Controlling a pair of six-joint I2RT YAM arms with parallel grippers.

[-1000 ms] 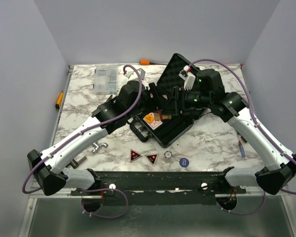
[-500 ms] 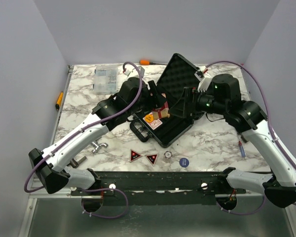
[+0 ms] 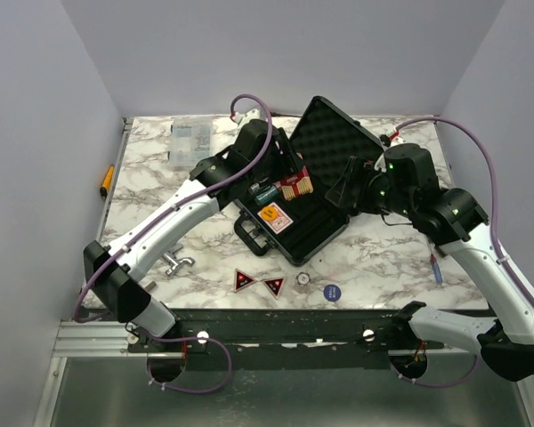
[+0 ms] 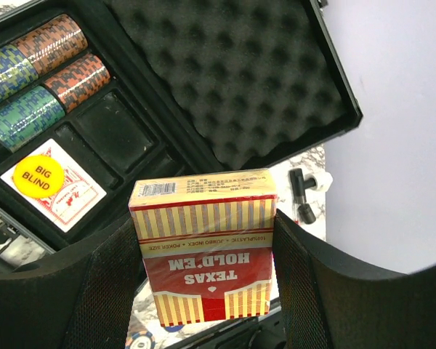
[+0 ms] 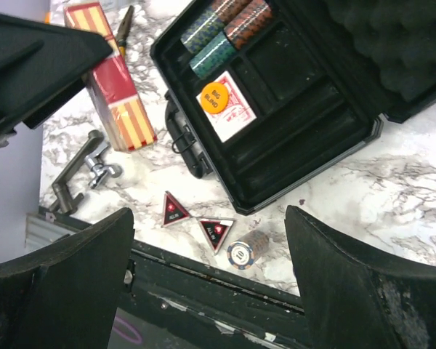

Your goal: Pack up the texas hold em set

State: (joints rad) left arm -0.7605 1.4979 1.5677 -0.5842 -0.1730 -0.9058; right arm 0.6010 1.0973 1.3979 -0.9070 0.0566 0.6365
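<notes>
The black briefcase [image 3: 313, 233] lies open mid-table, its foam lid [image 3: 331, 135] raised at the back. In the left wrist view its tray [image 4: 115, 129] holds chip stacks [image 4: 36, 73] and a card with a yellow BIG BLIND button [image 4: 40, 177]. My left gripper [image 3: 289, 185] is shut on the orange-red card deck [image 4: 203, 247] and holds it above the tray. My right gripper [image 3: 345, 189] is open and empty, just right of the case. Two red-black triangles [image 3: 244, 280] [image 3: 275, 286], a short chip stack [image 5: 247, 251] and a blue button [image 3: 331, 292] lie on the table in front of the case.
A clear organiser box [image 3: 190, 142] stands at the back left. An orange-handled tool [image 3: 261, 112] lies at the back edge, a yellow-handled one [image 3: 106, 181] at the left edge. Metal fittings [image 3: 180, 263] lie front left, a pen [image 3: 437, 267] at the right.
My left gripper has carried the deck slightly down and toward the back over the case. My right gripper has drawn away to the right and now stands open.
</notes>
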